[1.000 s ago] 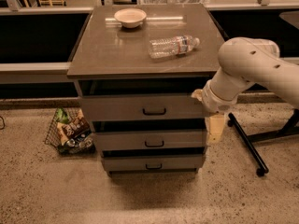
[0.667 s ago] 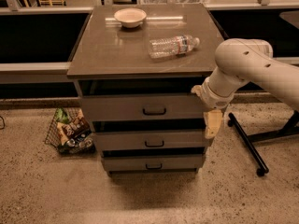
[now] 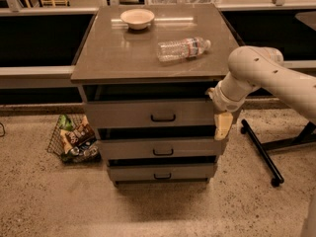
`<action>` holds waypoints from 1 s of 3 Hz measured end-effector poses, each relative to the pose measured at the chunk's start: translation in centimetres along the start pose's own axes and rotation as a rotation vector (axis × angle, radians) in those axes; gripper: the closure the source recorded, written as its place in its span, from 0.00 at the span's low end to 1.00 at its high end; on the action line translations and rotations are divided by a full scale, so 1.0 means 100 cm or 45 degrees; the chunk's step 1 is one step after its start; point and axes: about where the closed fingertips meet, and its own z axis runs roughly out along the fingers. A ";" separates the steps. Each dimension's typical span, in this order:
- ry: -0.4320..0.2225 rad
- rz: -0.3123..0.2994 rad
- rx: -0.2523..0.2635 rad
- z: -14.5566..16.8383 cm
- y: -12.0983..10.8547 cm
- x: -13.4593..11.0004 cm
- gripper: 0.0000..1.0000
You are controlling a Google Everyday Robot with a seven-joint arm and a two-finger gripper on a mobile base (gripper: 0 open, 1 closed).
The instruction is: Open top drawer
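The top drawer (image 3: 128, 113) is the widest grey front of three in the cabinet, just under the tabletop, with a small black bar handle (image 3: 163, 118) at its centre. A dark gap shows above it. My gripper (image 3: 222, 126) hangs pointing down at the cabinet's right front corner, beside the right end of the top drawer and level with the gap below it. It is to the right of the handle and not on it. My white arm (image 3: 256, 73) reaches in from the right.
Two narrower grey drawers (image 3: 163, 148) (image 3: 162, 172) sit below. On the brown tabletop (image 3: 118, 53) lie a clear plastic bottle (image 3: 182, 48) and a pale bowl (image 3: 137, 18). A wire basket of snack packs (image 3: 74, 138) stands on the floor at the left. A black wheeled stand leg (image 3: 261, 152) is at the right.
My gripper and forearm have shifted slightly down and to the left, closer to the cabinet's right front corner. The drawers have not moved.
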 end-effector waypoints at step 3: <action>-0.064 0.025 0.002 0.027 -0.009 0.010 0.41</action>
